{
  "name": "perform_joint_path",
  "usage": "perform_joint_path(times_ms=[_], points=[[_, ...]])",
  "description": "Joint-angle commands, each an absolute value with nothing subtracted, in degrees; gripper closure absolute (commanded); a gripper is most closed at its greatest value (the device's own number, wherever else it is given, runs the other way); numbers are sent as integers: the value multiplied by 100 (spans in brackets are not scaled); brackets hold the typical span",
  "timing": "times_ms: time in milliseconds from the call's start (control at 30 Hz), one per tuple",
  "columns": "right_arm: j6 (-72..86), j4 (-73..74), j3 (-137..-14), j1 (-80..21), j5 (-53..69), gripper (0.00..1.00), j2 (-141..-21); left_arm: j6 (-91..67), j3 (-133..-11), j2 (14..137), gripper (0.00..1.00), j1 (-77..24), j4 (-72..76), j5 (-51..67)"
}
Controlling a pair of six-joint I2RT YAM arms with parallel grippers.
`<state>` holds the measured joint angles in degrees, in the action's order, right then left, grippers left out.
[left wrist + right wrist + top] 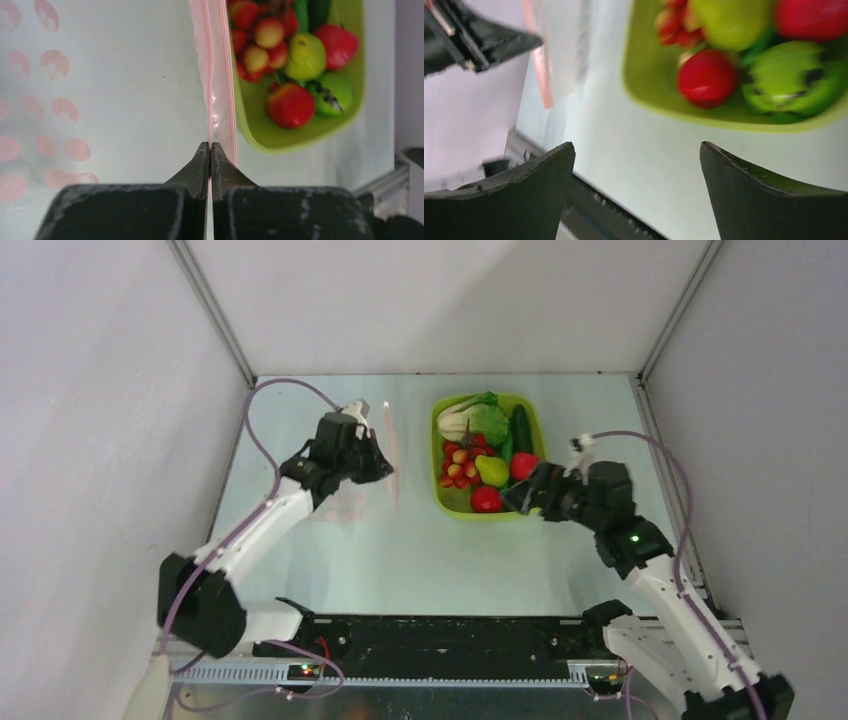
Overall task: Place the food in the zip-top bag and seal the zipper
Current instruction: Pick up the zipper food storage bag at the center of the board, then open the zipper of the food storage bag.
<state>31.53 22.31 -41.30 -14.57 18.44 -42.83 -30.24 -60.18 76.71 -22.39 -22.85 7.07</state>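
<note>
Clear, pink-spotted zip-top bag (125,100) is lying on pale tabletop (400,550); left end effector (210,147) is pinching its pink zipper (220,75); right end effector (636,145) is gaping, empty.

Right at the tips of my left pincer (210,147), the pale pink plastic zipper strip (220,75) looks glossy, and the clear thin plastic bag (125,100) left of it is filmy and smooth. The black pincer fingers (194,171) read matt and scuffed, while the lime-green rectangular plastic tray (300,140) and round red plastic toy tomato (290,105) to their right shine.
</note>
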Motion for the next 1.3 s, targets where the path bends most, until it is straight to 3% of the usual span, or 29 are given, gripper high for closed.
perform_joint_path(times_ms=[0, 200, 333, 1067, 1200, 1267], points=[[3523, 1062, -4162, -3157, 901, 0, -4677, -3549, -5498, 6659, 100, -2895, -2515, 369], [3702, 552, -4573, -4767, -769, 0, -5629, -3762, -5045, 5840, 100, -3740, -2644, 215], [3731, 522, -4964, -5270, -1430, 0, -6213, -3792, -5037, 5717, 100, -4068, -2670, 181], [4128, 525, -6116, -5688, -2021, 9, -8134, -3456, -5019, 5396, 100, -4413, -2629, 214], [4260, 632, -6229, -5708, -1913, 19, -8421, -3403, -5060, 5269, 100, -4421, -2688, 99], [4282, 588, -6239, -5707, -1788, 33, -8514, -3382, -5181, 5258, 100, -4421, -2909, -161]])
